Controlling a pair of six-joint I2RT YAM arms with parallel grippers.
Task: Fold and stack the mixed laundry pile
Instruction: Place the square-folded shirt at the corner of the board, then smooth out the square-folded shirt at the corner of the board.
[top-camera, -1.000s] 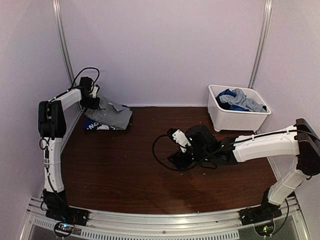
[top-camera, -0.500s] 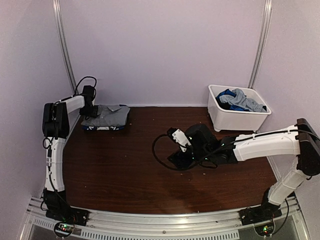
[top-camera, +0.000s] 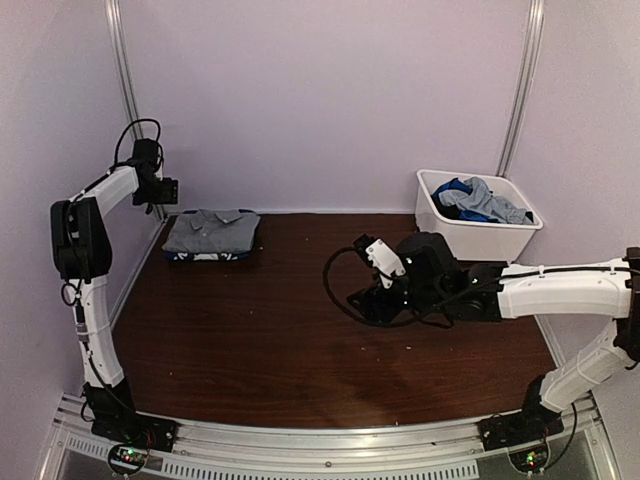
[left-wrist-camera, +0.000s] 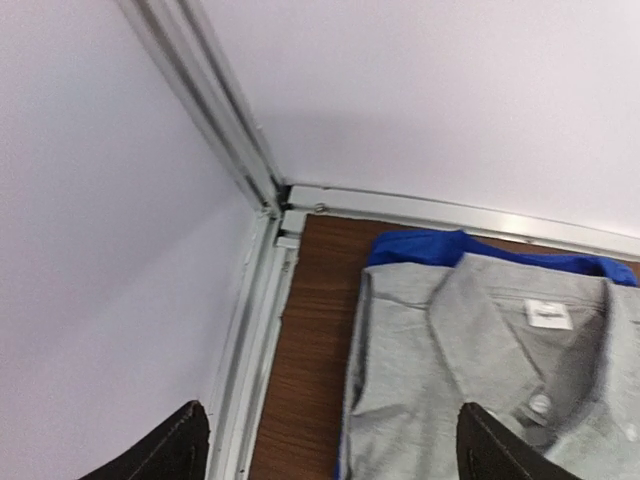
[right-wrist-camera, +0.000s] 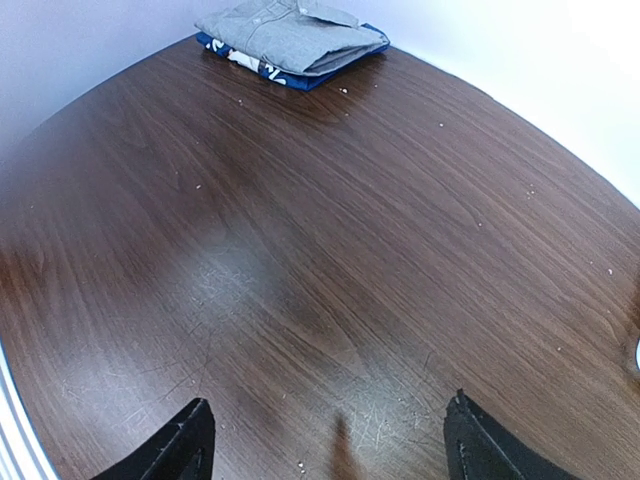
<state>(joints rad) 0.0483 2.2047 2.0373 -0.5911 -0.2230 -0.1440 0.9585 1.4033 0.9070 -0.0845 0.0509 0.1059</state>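
Observation:
A folded light-grey shirt (top-camera: 210, 230) lies flat on a royal-blue garment (top-camera: 205, 255) at the table's back left corner. My left gripper (top-camera: 166, 190) hangs above the stack's left edge, open and holding nothing. In the left wrist view the grey shirt (left-wrist-camera: 500, 390) covers the blue garment (left-wrist-camera: 470, 252), and the left gripper (left-wrist-camera: 330, 445) straddles the shirt's left edge from above. My right gripper (top-camera: 372, 303) hovers open over bare wood mid-table. The right wrist view shows the right gripper (right-wrist-camera: 325, 440) empty and the stack (right-wrist-camera: 290, 35) far off. The rest of the mixed laundry pile (top-camera: 482, 200) sits crumpled in the bin.
The white plastic bin (top-camera: 470, 240) stands at the back right against the wall. An aluminium rail (left-wrist-camera: 240, 330) runs along the left wall beside the stack. White walls close the table on three sides. A black cable (top-camera: 335, 290) loops off the right wrist.
My left gripper opened, let go of the grey shirt and rose up and to the left. The shirt settled flat on the stack. The right arm shifted slightly right.

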